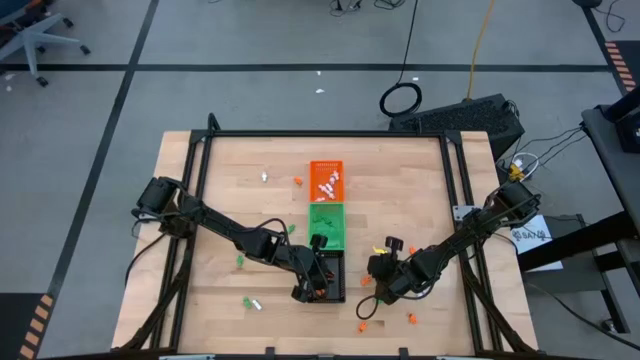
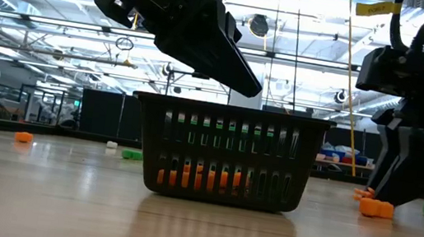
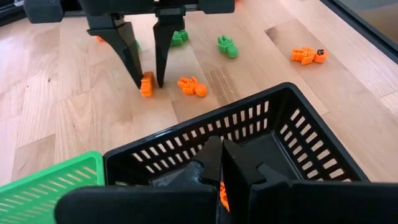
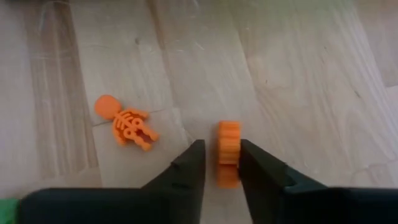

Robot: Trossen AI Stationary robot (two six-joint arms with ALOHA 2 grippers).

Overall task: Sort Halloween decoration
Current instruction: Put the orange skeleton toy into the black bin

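Observation:
Three small trays stand in a row at mid-table: orange (image 1: 326, 180), green (image 1: 326, 226) and black (image 1: 336, 262). Orange trinkets (image 2: 203, 179) lie in the black tray (image 2: 223, 157). My left gripper (image 3: 221, 163) hangs shut over that tray. An orange bit (image 3: 222, 196) shows by its fingers; whether it is held I cannot tell. To the tray's right, my right gripper (image 4: 222, 158) points down, open. Its fingers stand on either side of an orange trinket (image 4: 228, 149) that stands on edge on the wood. My right gripper comes at the trinket from above, slanting down, with its fingers across the trinket's flat faces. One finger (image 4: 255, 163) lies against one face (image 4: 236, 146). The other finger (image 4: 194, 160) stands a small gap away. The trinket's lower edge (image 3: 147, 92) rests on the table.
An orange skeleton trinket (image 4: 127, 127) lies flat just beside the right gripper. More orange and green trinkets (image 3: 227, 45) are scattered on the wood around it and near the front edge (image 1: 362, 325). The orange tray holds several white pieces.

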